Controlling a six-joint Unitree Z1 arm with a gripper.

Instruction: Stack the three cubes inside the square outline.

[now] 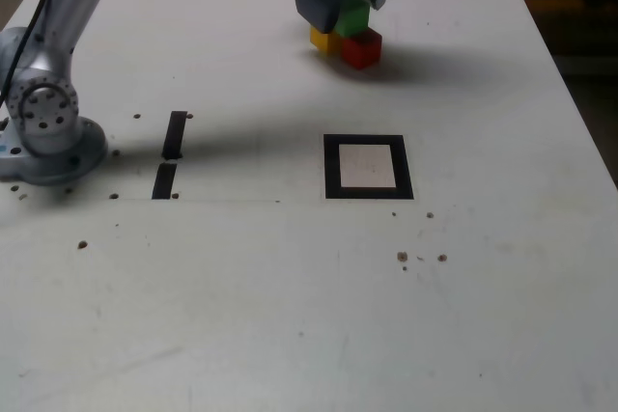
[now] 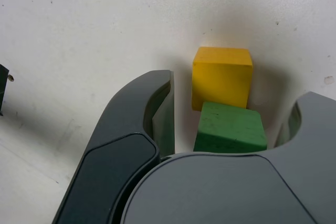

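At the far side of the table in the exterior view, the green cube (image 1: 353, 16) shows just above the yellow cube (image 1: 323, 41) and the red cube (image 1: 362, 48), all three touching. I cannot tell whether the green one rests on them or stands behind them. My gripper (image 1: 350, 5) reaches down around the green cube (image 2: 230, 128). In the wrist view my gripper (image 2: 236, 90) is open, with a narrow gap on each side of the cube. The yellow cube (image 2: 221, 77) lies just beyond, and the red one is hidden there. The square outline (image 1: 331, 167) lies nearer, with nothing inside it.
The arm's base (image 1: 43, 118) stands at the exterior view's left. Two short black tape strips (image 1: 174, 134) (image 1: 164, 180) lie beside it. Small dark specks (image 1: 403, 257) dot the white table. The table's edge (image 1: 579, 113) runs down the exterior view's right.
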